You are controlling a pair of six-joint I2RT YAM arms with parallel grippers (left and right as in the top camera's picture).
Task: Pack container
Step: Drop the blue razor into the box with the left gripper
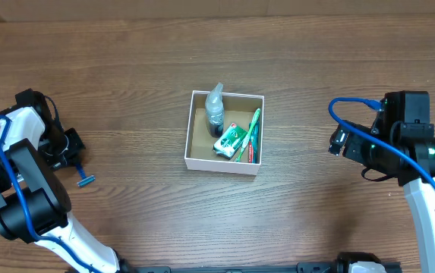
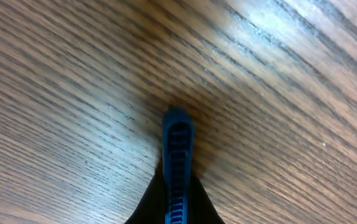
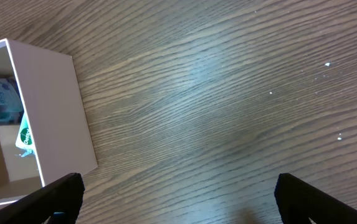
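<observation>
The container [image 1: 222, 164], a white-walled cardboard box with a tan inside, stands at the table's middle. It holds a clear bottle [image 1: 215, 108], a green toothpaste pack [image 1: 230, 141] and a green toothbrush [image 1: 250, 133]. My left gripper [image 1: 71, 152] is far to the left, shut on the ribbed handle of a blue razor [image 1: 85, 179] whose head rests on the table. In the left wrist view the handle [image 2: 178, 140] sticks out between the black jaws [image 2: 177, 202]. My right gripper [image 1: 338, 142] is open and empty, right of the box. The box wall shows in the right wrist view [image 3: 53, 106], left of the open jaws [image 3: 178, 202].
The wooden table [image 1: 316, 68] lies all around the box. Blue cables run along both arms.
</observation>
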